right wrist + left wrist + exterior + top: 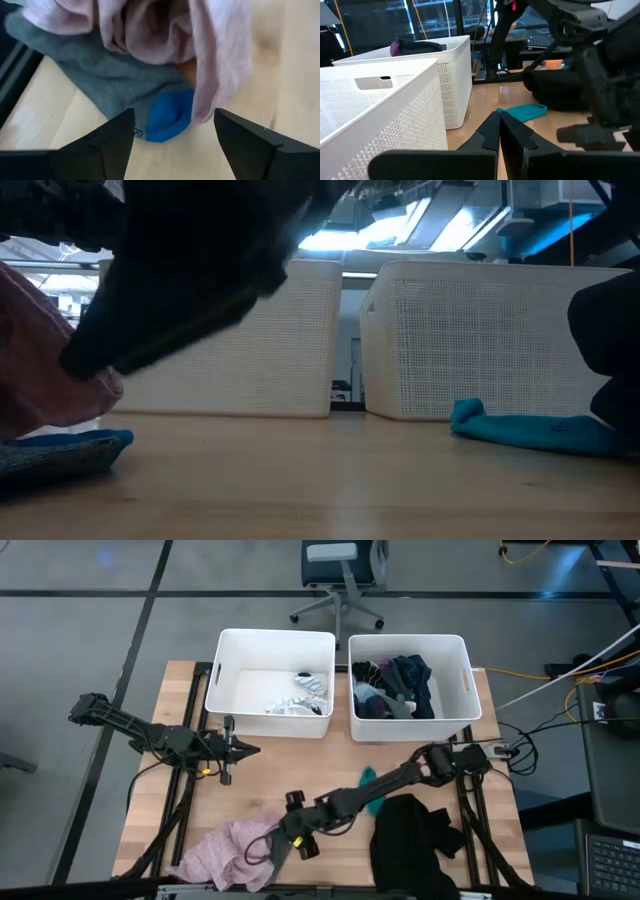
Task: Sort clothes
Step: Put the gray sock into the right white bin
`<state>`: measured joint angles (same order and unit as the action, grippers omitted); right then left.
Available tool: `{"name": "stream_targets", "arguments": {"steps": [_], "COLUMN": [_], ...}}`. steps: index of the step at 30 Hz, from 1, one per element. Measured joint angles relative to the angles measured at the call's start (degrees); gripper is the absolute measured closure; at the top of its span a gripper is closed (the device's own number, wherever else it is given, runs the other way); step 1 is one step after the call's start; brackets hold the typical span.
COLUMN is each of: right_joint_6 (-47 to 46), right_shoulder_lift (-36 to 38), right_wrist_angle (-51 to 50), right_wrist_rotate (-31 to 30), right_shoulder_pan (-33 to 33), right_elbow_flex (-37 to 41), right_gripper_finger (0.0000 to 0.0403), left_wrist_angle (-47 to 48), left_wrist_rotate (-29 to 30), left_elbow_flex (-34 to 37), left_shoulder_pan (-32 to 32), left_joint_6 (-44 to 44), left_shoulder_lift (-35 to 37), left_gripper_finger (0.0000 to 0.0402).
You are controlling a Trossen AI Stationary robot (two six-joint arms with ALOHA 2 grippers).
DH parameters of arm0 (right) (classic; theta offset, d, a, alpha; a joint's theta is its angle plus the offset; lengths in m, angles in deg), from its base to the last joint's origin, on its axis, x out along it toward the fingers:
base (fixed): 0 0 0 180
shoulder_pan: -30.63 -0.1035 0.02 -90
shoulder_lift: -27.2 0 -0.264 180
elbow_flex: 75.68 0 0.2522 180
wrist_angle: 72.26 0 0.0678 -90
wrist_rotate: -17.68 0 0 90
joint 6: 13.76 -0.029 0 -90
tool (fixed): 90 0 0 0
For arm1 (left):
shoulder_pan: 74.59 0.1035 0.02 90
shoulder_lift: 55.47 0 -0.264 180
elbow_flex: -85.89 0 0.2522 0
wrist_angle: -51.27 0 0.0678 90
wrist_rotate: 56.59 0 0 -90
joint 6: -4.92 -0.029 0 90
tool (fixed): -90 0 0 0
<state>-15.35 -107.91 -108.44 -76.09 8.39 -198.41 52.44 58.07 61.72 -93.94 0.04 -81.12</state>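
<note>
1. A pink garment (232, 850) lies crumpled at the lower left of the table in the high view, with a grey sock with a blue toe (167, 117) tucked under its edge, as the right wrist view shows close up.
2. The right gripper (283, 845) sits at the pink garment's right edge, low in the middle of the high view. In the right wrist view its two fingers (110, 140) are spread wide on either side of the sock's blue toe and the pink fold, and they have hold of nothing.
3. A black garment (412, 840) is heaped at the lower right of the table, just right of the right arm, and a small teal piece (370, 780) lies on the wood just above it, partly under the arm.
4. In the low view the teal piece (520, 428) lies flat on the tabletop at the right, in front of the tubs.
5. The left white tub (270, 683) stands at the top of the table and holds a few white and striped items (305, 695) in its right corner.
6. The right white tub (410, 685), just beside it, holds a pile of dark and navy clothes (398, 688).
7. The left gripper (243, 750) waits over bare wood at the left of the table, below the left tub. In the left wrist view its fingers (492, 132) are pressed together with nothing between them.
8. An office chair (340, 575) stands on the floor beyond the table at the top of the high view.
</note>
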Motion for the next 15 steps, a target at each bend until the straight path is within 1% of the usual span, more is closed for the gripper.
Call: {"name": "stream_targets", "arguments": {"steps": [8,11,13,15], "right_joint_6": [-3.6,-4.8,-5.6,-5.7], "right_shoulder_lift": [-3.9,-4.4,-4.5,-4.5], "right_wrist_angle": [1.2,2.7,2.6,2.4], "right_wrist_rotate": [0.6,2.0,2.5,2.8], "right_shoulder_pan": [0.8,1.1,1.4,1.6], "right_elbow_flex": [0.0,0.0,0.0,0.0], "right_gripper_finger": [0.0132,0.0133,0.0143,0.0166], "left_wrist_angle": [0.0,0.0,0.0,0.0], "left_wrist_rotate": [0.0,0.0,0.0,0.0], "left_elbow_flex": [0.0,0.0,0.0,0.0], "left_shoulder_pan": [0.0,0.0,0.0,0.0], "left_joint_6": [0.0,0.0,0.0,0.0], "left_shoulder_lift": [0.0,0.0,0.0,0.0], "left_gripper_finger": [0.0400,0.0400,0.0400,0.0400]}}
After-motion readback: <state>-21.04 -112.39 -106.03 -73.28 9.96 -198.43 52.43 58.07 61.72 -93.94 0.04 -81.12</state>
